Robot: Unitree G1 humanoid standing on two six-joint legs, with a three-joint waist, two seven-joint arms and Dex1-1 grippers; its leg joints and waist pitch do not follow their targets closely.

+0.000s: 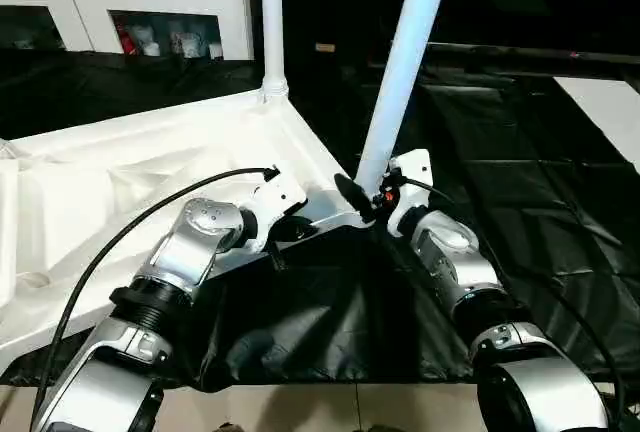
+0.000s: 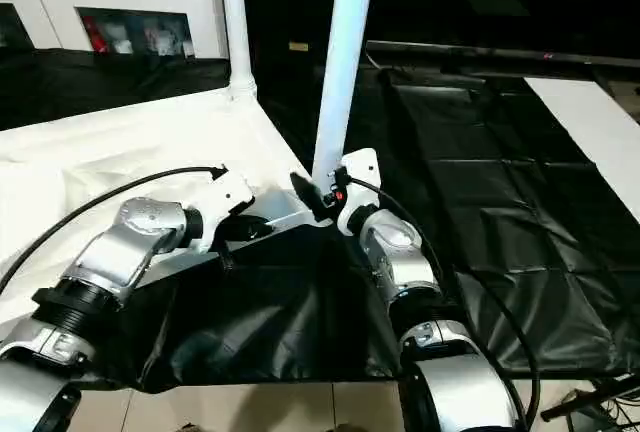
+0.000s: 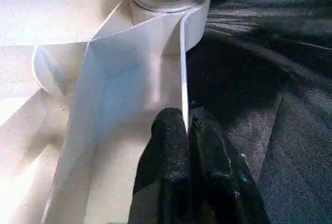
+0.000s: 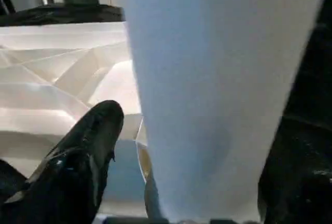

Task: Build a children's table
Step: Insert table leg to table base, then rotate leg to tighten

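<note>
White plastic throughout: top [image 1: 150,167] lay upside down on black cloth [image 1: 520,182], ribbed, thin-walled, probably light and a bit flexible. Left gripper [image 3: 188,130] pinched shut on top's thin rim. Near leg [image 1: 400,72], smooth tube, likely slippery, stood tilted in corner socket; best held low. Right gripper [image 1: 365,197] spread wide around its base. Far leg [image 1: 272,22] upright.

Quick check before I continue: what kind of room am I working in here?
Probably an indoor room or lab set up for the job: a work table draped in black cloth, a white glass-door cabinet holding small items behind it, and a light floor along the near edge.
</note>
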